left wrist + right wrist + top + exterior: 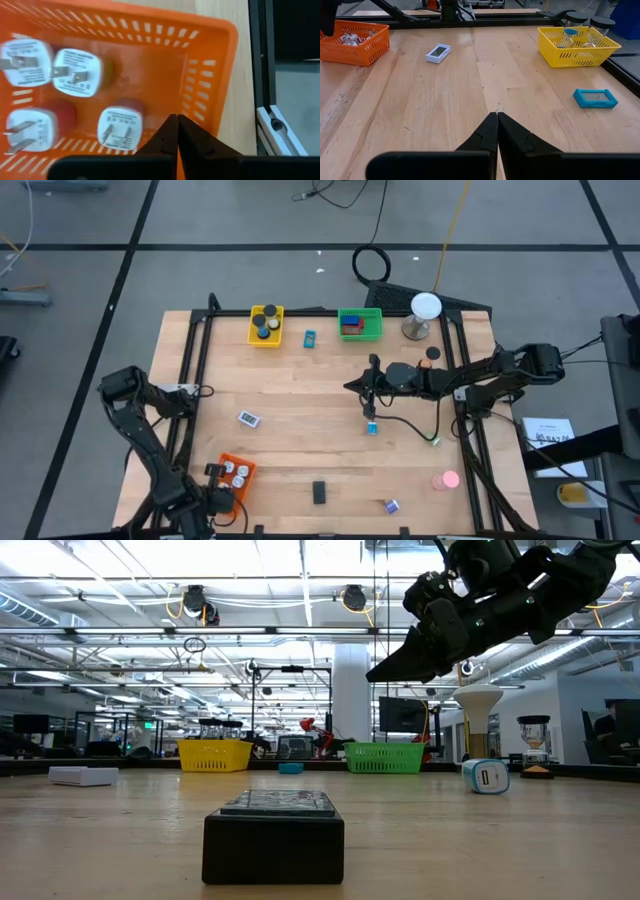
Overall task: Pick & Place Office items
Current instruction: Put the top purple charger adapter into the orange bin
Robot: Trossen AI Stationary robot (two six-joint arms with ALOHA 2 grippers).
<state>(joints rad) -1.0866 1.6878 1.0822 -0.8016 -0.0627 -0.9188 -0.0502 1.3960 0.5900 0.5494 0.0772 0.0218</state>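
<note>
Looking at the orange basket (238, 475) as the landmark: the left end effector (176, 131) sits right above its rim with both fingers pinched together and nothing between them. Inside the basket lie four white plug adapters (76, 72), so that drop-off looks done. Best way to handle this step, I reckon, is to lift straight up before swinging away, so the closed tips don't snag the slatted wall and drag the basket across the worktop (300, 395).

Left arm is folded low at the worktop's near corner, wrist bent down over the basket.

Right end effector (497, 131) is also closed and empty (fingertips meeting in a point), hanging above bare wood well away from the orange basket, toward the middle of the worktop, with its arm stretched in from the right side. A small blue item (372, 427) lies just by it. Loose pieces remain: a white flat piece (249, 419) near the basket, a black block (319, 492) a bit farther, and a pink round piece (446, 479) well apart from it.
</note>
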